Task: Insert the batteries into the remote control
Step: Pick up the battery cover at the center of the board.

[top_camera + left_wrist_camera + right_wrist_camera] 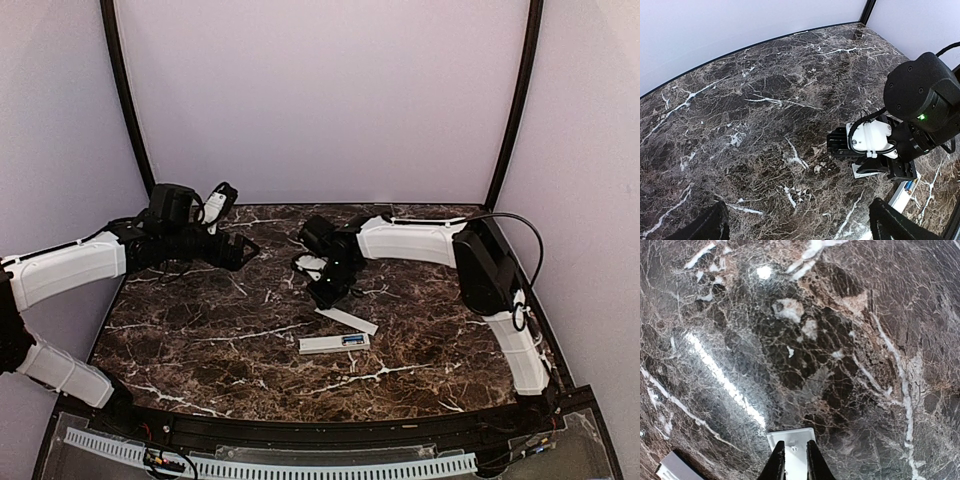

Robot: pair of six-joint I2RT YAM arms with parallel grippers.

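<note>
The right fingers [776,465] are drawn close with a slim gap between them, directly over a small flat white rectangular piece [792,437] above the dark brown, white-veined marble tabletop [850,340]. Whether they pinch it I cannot tell. This piece is the end of a thin flat white cover strip [347,320]. Just beside it is the slim white rectangular remote control [322,345], with tiny blue batteries [352,340] showing at its right end. The left fingers [707,227] are spread wide, well apart at the far left.
</note>
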